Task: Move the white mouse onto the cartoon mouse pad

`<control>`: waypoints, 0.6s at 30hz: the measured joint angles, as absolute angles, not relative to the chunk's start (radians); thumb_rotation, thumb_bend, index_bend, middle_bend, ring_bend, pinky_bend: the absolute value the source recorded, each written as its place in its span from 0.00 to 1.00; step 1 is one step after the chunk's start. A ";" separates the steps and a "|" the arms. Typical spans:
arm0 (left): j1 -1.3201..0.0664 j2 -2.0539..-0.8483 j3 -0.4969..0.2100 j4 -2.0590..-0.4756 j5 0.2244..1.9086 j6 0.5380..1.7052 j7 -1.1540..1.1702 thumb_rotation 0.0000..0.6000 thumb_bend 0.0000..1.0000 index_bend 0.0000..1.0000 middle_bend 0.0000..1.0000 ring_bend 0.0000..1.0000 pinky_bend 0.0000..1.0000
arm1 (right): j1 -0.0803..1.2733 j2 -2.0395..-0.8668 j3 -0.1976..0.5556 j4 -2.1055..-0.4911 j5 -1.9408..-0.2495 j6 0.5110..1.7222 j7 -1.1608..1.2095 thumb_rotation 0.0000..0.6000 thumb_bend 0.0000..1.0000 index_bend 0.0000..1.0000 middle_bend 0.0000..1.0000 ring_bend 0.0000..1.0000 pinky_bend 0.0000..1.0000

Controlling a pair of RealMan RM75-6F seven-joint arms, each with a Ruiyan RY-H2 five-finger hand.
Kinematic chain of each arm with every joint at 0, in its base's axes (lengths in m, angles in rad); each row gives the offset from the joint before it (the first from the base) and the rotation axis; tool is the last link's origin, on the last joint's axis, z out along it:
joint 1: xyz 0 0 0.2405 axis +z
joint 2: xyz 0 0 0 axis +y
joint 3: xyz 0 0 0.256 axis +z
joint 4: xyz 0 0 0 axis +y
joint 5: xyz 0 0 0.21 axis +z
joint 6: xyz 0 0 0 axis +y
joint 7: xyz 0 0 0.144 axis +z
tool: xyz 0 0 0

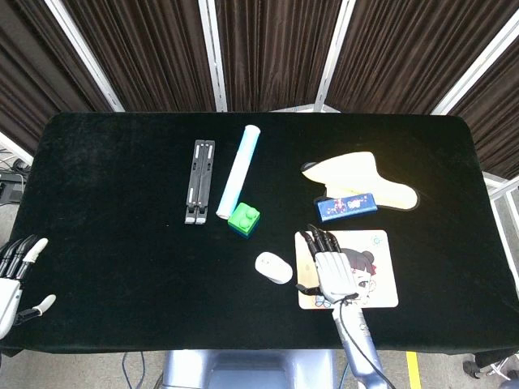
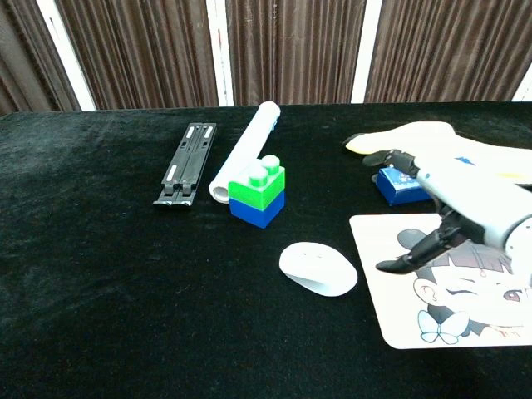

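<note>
The white mouse (image 1: 274, 267) (image 2: 317, 268) lies on the black table just left of the cartoon mouse pad (image 1: 375, 272) (image 2: 465, 320), apart from its edge. My right hand (image 1: 328, 266) (image 2: 453, 202) hovers open over the pad's left part, fingers spread and pointing away from me, a little right of the mouse and not touching it. My left hand (image 1: 15, 271) hangs open at the table's near left corner, far from everything; the chest view does not show it.
A green-and-blue block (image 1: 243, 220) (image 2: 258, 194) stands behind the mouse. A white tube (image 1: 238, 170) and a black folding stand (image 1: 199, 180) lie further back left. A blue box (image 1: 346, 206) and a yellow cloth (image 1: 365, 177) lie behind the pad.
</note>
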State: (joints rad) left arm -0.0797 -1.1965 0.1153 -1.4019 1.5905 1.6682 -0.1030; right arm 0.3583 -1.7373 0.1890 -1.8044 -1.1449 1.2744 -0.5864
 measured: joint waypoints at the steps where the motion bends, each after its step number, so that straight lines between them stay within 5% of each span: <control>1: -0.079 -1.197 0.114 -1.399 1.592 1.666 -0.105 1.00 0.19 0.00 0.00 0.00 0.00 | 0.360 -1.746 0.189 -1.799 -1.141 1.276 -0.588 1.00 0.06 0.12 0.00 0.00 0.00; 18: -0.057 -1.195 0.090 -1.367 1.608 1.645 -0.136 1.00 0.19 0.00 0.00 0.00 0.00 | 0.420 -1.929 0.222 -1.658 -1.040 1.283 -0.608 1.00 0.07 0.15 0.00 0.00 0.00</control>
